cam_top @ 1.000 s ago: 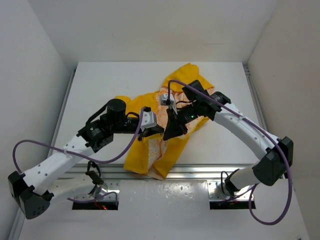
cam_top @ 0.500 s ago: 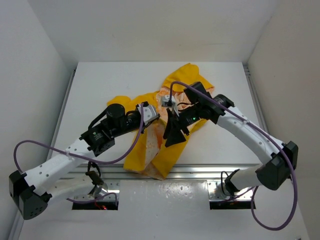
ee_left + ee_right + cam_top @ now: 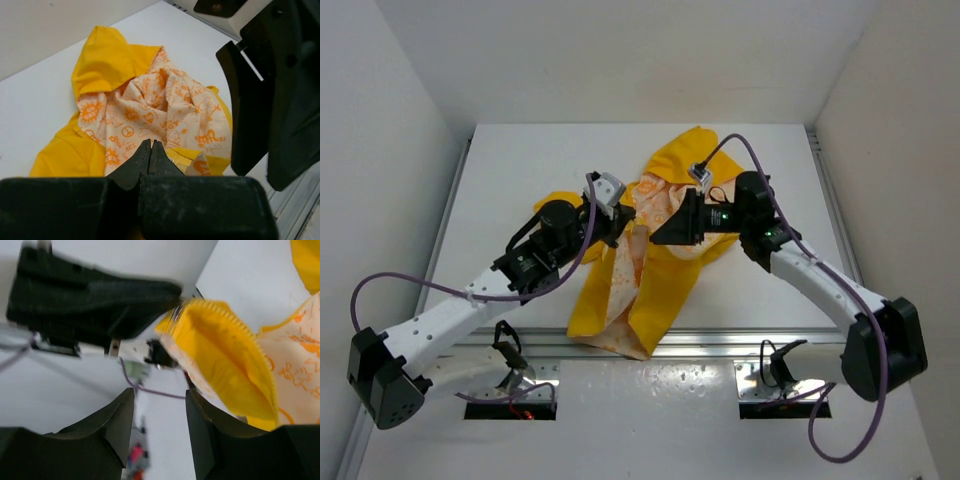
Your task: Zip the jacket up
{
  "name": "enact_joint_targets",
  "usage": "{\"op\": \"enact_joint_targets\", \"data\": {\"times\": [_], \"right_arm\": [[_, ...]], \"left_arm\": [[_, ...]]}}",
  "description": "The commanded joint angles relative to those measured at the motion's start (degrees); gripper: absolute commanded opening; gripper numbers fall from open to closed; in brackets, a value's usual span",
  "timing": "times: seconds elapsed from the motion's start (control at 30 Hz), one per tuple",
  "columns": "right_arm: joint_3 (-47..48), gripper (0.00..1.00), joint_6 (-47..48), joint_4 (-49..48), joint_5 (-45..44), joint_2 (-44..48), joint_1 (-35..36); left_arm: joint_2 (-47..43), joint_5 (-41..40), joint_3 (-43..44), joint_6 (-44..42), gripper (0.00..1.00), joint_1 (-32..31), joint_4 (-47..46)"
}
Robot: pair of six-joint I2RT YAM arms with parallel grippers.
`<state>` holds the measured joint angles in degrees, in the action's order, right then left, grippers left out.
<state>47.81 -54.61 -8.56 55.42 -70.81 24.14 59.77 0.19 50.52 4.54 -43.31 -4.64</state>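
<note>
- We see the left gripper (image 3: 618, 222), centre-left in the top view, with its jaws clenched on an edge of the jacket (image 3: 660, 290), holding it raised.
- The jacket lies crumpled mid-table (image 3: 520, 170), printed lining showing.
- The right gripper (image 3: 662, 234), just right, has its jaws spread apart, grasping nothing.

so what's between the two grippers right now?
Just the jacket: a strip of its orange-printed lining fills the gap between left gripper and right gripper in the top view. Right wrist view shows the lifted yellow hem there too.
</note>
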Motion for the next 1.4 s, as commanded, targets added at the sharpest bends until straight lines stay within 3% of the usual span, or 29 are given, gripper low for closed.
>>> {"op": "enact_joint_targets", "data": {"times": [0.0,0.4,0.9,1.37], "right_arm": [[3.8,0.47,-27.8,-20.3,-3.5,-6.1,0.1],[11.7,0.48,-34.3,-16.7,-4.9,-10.4,2.4],[7.7,0.54,-36.1,-10.3,-6.9,-14.4,2.8],[14.8,0.49,-37.4,-8.5,-8.3,-17.6,-0.8]], "left_arm": [[0.3,-5.2,4.1,7.9,0.00,1.6,-3.6],[0.8,-7.0,4.7,12.2,0.00,4.0,-4.2],[0.8,-5.7,5.2,14.4,0.00,4.5,-5.4],[-0.8,-4.7,2.9,16.5,0.00,4.5,-5.4]]}}
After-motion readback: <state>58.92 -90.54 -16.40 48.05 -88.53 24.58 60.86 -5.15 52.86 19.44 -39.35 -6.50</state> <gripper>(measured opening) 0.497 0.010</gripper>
